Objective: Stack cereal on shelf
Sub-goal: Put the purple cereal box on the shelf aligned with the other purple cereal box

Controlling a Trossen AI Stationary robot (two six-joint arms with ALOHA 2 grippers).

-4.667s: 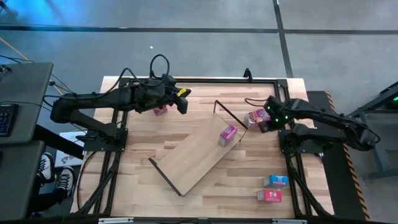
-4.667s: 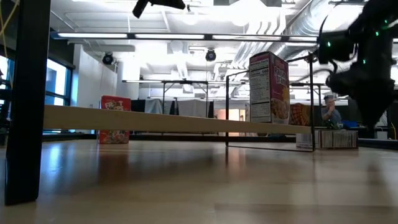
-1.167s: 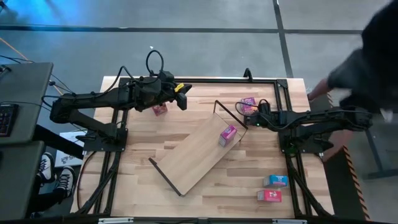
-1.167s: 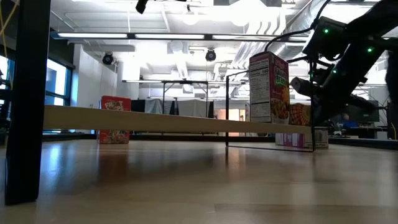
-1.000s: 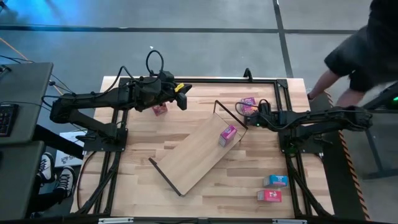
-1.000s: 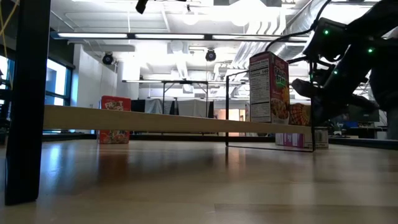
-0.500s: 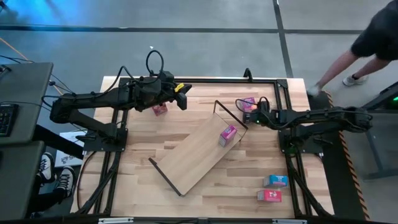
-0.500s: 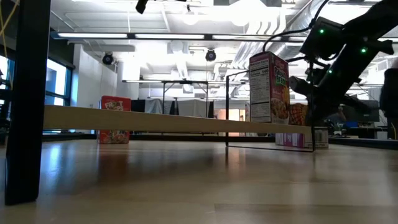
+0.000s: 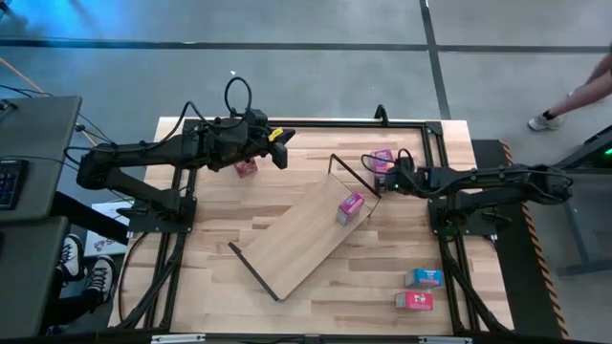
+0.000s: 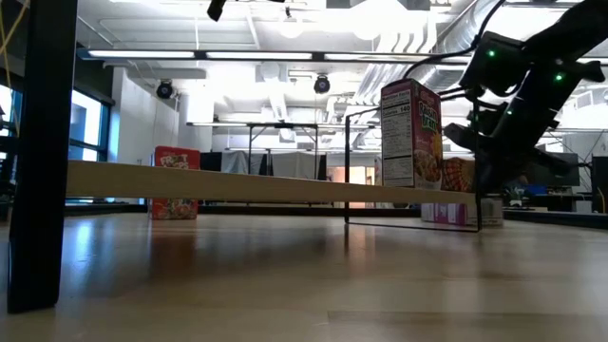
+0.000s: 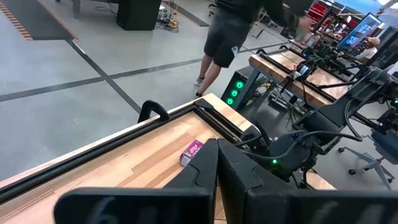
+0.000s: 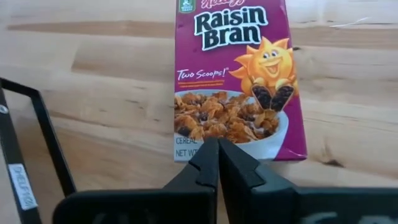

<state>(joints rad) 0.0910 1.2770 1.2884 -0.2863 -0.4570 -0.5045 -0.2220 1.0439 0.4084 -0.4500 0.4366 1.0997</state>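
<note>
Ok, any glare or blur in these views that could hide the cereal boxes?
Right wrist view: Raisin Bran box sharp, evenly lit. Low view: bright ceiling lights, box on the shelf readable, tabletop glossy with reflections. High view: even light, boxes small.

You have the shelf (image 9: 304, 232) lying aslant mid-table, one box (image 9: 350, 206) on its far end; two boxes (image 9: 382, 161) beyond that end; one box (image 9: 246, 168) far-left; two boxes (image 9: 419, 289) near-right.
</note>
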